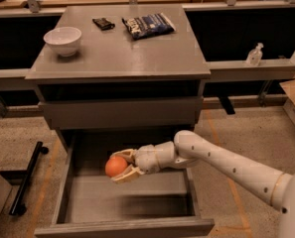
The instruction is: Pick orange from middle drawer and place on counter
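Observation:
The orange (115,166) is a small round orange fruit held between the two pale fingers of my gripper (122,165). The gripper is shut on it and holds it in the air above the floor of the open middle drawer (132,202), toward the drawer's back left. My white arm reaches in from the lower right. The counter (119,51) is the flat grey top of the cabinet, above and behind the gripper.
On the counter stand a white bowl (63,40) at the left, a dark chip bag (148,24) and a small black packet (103,23) at the back. A closed grey drawer front (119,113) lies above the open drawer. A black bar (27,177) lies on the floor at left.

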Available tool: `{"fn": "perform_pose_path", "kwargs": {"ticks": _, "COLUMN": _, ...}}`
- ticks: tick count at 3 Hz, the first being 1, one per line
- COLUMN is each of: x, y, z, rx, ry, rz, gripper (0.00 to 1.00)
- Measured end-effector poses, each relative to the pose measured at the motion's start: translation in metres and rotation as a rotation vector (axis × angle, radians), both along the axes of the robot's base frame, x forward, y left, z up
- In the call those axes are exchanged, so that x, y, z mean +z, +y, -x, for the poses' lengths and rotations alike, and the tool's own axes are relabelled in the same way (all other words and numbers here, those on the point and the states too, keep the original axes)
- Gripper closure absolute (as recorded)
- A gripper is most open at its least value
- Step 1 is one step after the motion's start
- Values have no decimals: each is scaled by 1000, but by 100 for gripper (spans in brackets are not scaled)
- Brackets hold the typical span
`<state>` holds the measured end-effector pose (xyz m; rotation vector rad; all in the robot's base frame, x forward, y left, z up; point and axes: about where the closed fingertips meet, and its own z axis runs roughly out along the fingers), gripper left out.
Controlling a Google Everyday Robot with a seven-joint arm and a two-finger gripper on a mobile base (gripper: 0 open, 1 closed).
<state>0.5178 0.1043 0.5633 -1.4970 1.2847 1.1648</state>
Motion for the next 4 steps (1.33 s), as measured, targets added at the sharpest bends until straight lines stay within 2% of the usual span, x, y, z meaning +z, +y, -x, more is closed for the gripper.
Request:
{"fn": "perform_pose_path", "kwargs": {"ticks": 1, "x": 90, "y": -64, "z": -3, "rx": -8, "ry": -62, "rz": 27, "gripper": 100}}
{"fn": "perform_pose_path", "kwargs": {"ticks": 2, "x": 191, "y": -113, "z": -22, "rx": -15, "ry": -157, "rz": 131, "gripper": 100}}
{"fn": "perform_pose_path", "kwargs": {"ticks": 3, "x": 236, "y": -126, "z": -29, "rx": -19, "ry": -218, "rz": 143, "gripper": 100}}
{"fn": "perform_pose_path", "kwargs": {"ticks": 4, "x": 234, "y": -125, "z": -30, "rx": -27, "ry": -218, "rz": 146, "gripper": 100}}
